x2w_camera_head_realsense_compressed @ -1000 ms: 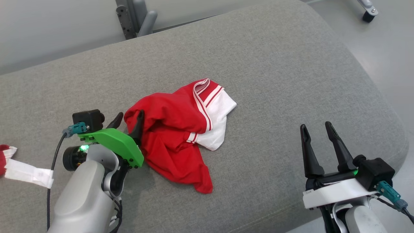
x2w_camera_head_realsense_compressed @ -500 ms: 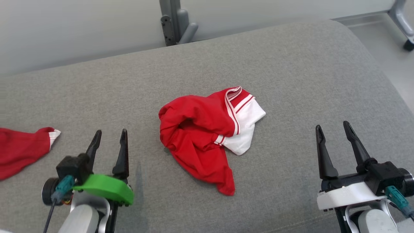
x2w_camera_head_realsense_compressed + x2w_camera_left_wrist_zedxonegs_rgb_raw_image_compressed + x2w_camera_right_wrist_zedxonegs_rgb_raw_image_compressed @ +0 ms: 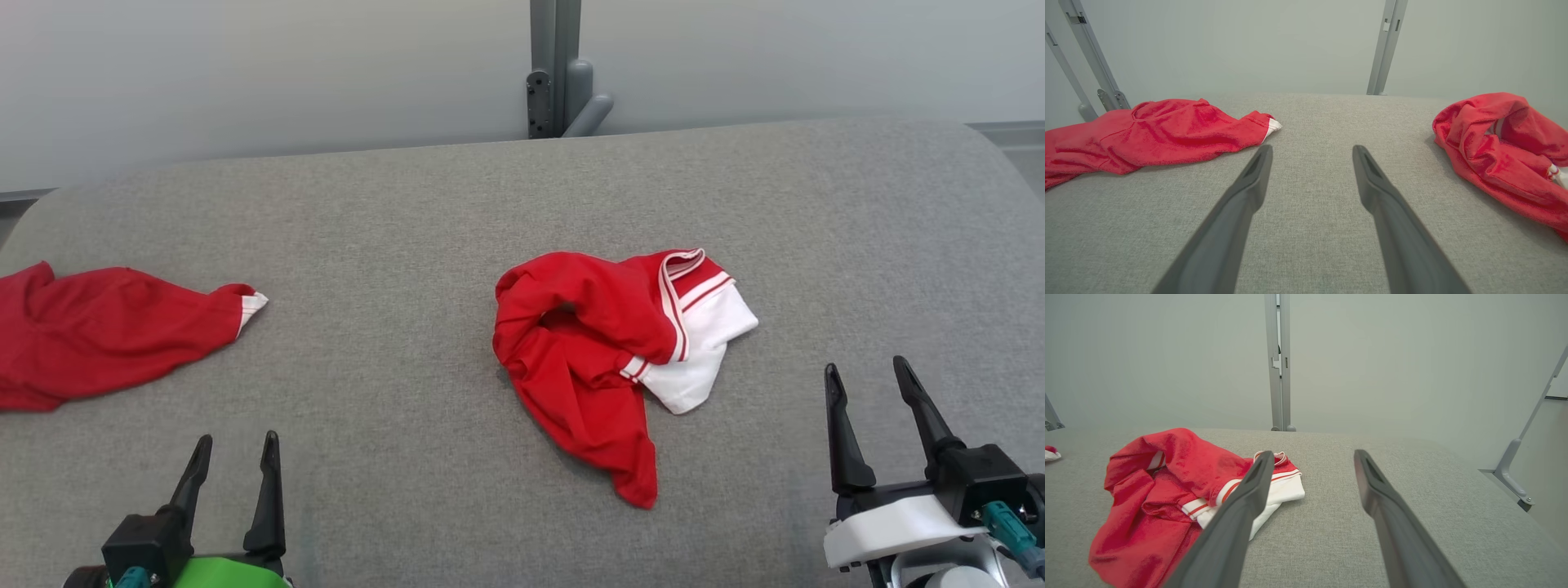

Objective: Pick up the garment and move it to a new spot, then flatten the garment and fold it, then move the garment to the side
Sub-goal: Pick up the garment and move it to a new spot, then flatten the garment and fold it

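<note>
Grey fabric-covered worktop (image 3: 392, 245), rounded at its corners, pale wall behind.

Red-and-white garment (image 3: 588, 343): lies crumpled on the worktop, a little right of centre. Mostly red cloth, bunched and folded over itself. A white panel with red-striped trim shows on its right side, and a red tail runs toward the near edge. No gripper touches it.

Second red garment (image 3: 106, 331): rumpled at the far left of the worktop, partly cut off by the picture edge. Its white-edged cuff points right. It lies well apart from the first.

Left gripper (image 3: 237, 439): near left, over bare cloth, fingers apart and holding nothing. In its wrist view the fingers (image 3: 1241, 204) frame empty worktop, with the second red garment (image 3: 1155, 130) to the left and the red-and-white garment (image 3: 1498, 159) to the right.

Right gripper (image 3: 865, 365): near right, fingers likewise spread and empty, near the garment's white panel but clear of it. In the right wrist view the left-hand finger (image 3: 1237, 514) overlaps the garment (image 3: 1167, 486) in the picture. Contact cannot be told there.

Grey metal post (image 3: 555, 69): upright behind the far edge.
</note>
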